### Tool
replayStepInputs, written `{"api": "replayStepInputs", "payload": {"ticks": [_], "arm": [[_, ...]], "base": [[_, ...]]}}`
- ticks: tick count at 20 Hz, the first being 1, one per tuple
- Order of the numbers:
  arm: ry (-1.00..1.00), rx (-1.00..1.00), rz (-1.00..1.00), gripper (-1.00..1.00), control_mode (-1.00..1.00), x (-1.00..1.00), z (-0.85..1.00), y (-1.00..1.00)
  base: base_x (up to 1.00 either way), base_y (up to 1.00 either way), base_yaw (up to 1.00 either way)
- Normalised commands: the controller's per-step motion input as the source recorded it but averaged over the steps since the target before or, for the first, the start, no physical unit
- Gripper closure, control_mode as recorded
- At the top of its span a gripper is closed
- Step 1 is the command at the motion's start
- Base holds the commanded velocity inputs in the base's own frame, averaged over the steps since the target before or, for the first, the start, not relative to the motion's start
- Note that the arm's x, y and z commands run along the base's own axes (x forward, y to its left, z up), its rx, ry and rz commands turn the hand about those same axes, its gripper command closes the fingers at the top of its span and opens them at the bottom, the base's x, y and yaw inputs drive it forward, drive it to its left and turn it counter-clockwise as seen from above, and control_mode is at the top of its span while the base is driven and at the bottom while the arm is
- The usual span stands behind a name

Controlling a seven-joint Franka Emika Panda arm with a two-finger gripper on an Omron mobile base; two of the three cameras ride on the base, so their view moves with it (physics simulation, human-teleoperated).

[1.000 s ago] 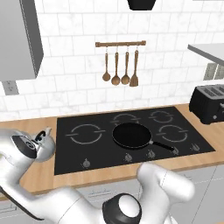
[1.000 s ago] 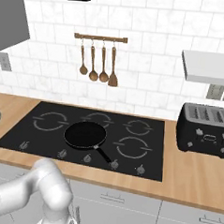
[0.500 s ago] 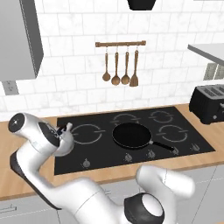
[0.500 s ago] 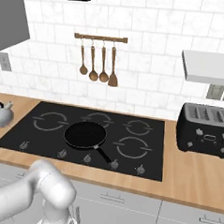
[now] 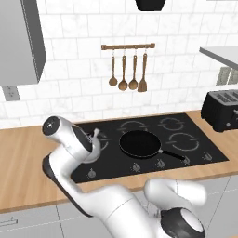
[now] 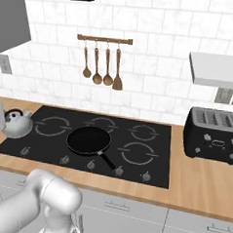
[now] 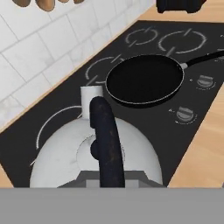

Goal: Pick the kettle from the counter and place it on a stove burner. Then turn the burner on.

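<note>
Fingers: tips hidden behind the kettle's handle in the hand view, but clamped on it, as the kettle has moved along with them.
Kettle (image 7: pixel 94 151): over the stove's (image 6: pixel 149 164) left edge, at the widest burner ring (image 6: pixel 53 127).
Frying pan (image 6: pixel 88 140): centre front of the stove.

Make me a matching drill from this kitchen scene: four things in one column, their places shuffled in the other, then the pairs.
Things:
1. kettle
2. frying pan
3. toaster
4. wooden utensils

Places:
A. hanging on the wall rail
B. over the left edge of the stove
C. on the counter right of the stove
D. middle of the stove

Pairs: 1-B, 2-D, 3-C, 4-A
</note>
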Motion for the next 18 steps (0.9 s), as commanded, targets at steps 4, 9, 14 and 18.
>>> {"api": "replayStepInputs", "payload": {"ticks": [4,9,14,18], "arm": [[0.03,0.0,0.02,1.0,-1.0,0.31,0.0,-0.39],[0.1,0.0,0.15,1.0,-1.0,0.37,-0.06,-0.17],[0.13,0.0,0.19,1.0,-1.0,0.28,-0.11,-0.17],[0.01,-0.01,0.11,1.0,-1.0,0.3,-0.01,-0.13]], "base": [[0.0,0.0,0.0],[0.0,0.0,0.0],[0.0,0.0,0.0],[0.0,0.0,0.0]]}}
